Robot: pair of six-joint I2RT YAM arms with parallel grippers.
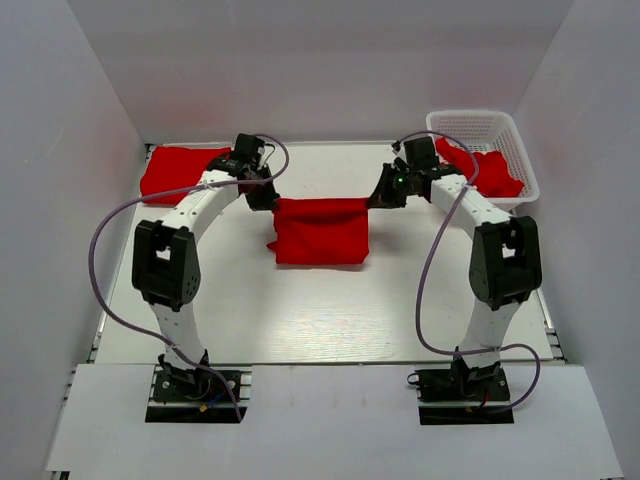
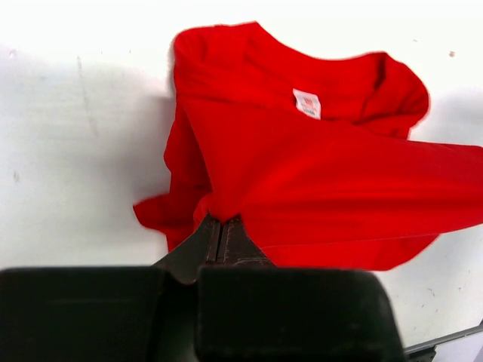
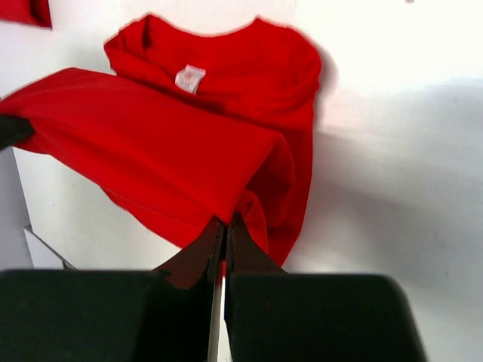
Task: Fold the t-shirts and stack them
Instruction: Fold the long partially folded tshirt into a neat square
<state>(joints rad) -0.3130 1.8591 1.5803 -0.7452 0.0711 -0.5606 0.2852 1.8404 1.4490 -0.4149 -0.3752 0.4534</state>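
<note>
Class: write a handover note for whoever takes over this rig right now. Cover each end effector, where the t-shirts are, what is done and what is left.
Left end effector: shut on one corner of the held t-shirt.
Right end effector: shut on the other corner. That edge is lifted and taut; the collar part lies on the table.
Done: the t-shirt at the far left looks folded.
Left: finish this fold and stack it. Another t-shirt lies crumpled in the basket.

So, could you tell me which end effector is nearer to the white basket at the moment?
Right. The right end effector, shut on one corner of the held t-shirt, is just left of the white basket; the left end effector grips the opposite corner, farther away.
</note>
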